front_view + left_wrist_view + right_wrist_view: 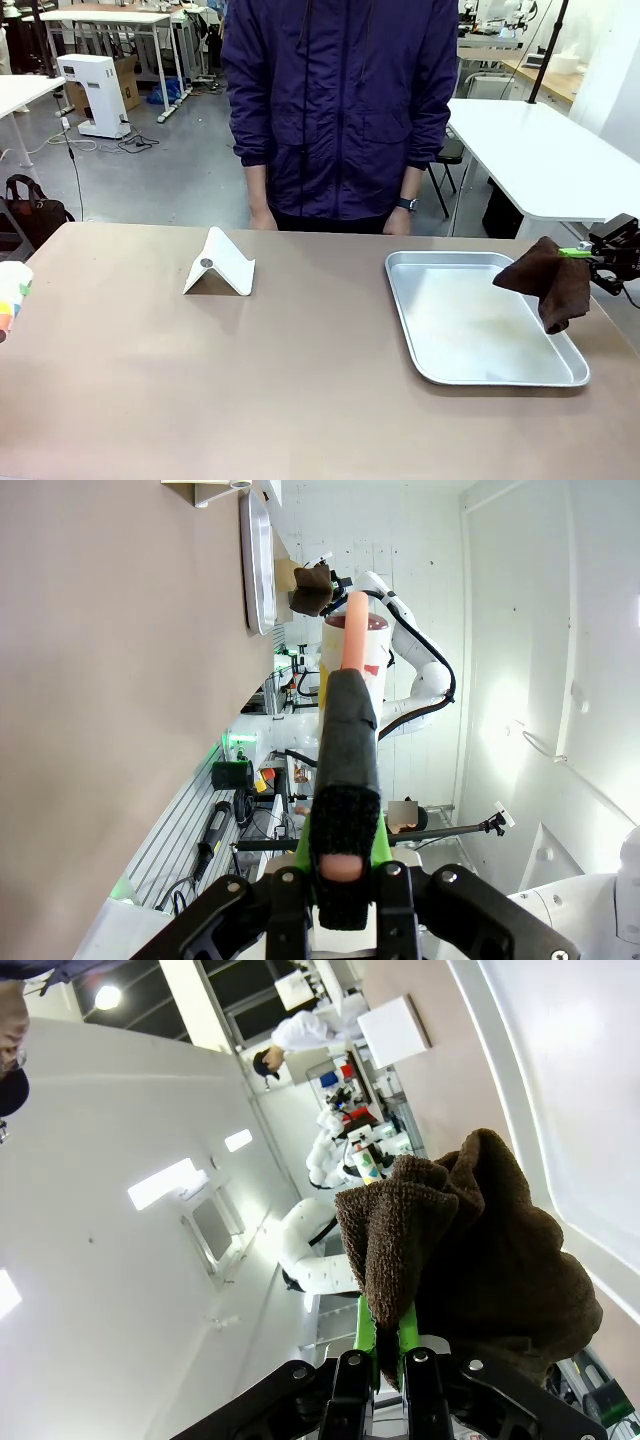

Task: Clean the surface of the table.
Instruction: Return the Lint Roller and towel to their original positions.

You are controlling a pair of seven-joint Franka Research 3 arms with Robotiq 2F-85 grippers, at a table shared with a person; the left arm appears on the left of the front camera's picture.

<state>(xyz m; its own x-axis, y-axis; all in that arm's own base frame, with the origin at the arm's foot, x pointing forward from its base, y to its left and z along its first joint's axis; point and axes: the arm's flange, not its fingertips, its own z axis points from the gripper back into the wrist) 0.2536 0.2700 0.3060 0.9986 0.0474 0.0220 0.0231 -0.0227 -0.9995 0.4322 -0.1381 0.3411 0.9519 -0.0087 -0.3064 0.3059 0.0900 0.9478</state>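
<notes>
Table (250, 380), tray (500, 375), cloth (548, 280): wiping not begun.
Taupe table spreads bare before the person; right gripper (592, 258) pinches brown cloth above the steel tray's far corner. Left gripper (345, 865) clamps a white object with coloured patches (348, 680). Loose grip could drop cloth into tray.

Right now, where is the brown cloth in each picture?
Front view: the cloth hangs at the far right, pinched in the right hand, over the tray's right edge.
Left wrist view: small, at the top middle, beside the tray.
Right wrist view: big, lower right, clamped in the hand.
Shared landmark: the silver tray.
</notes>
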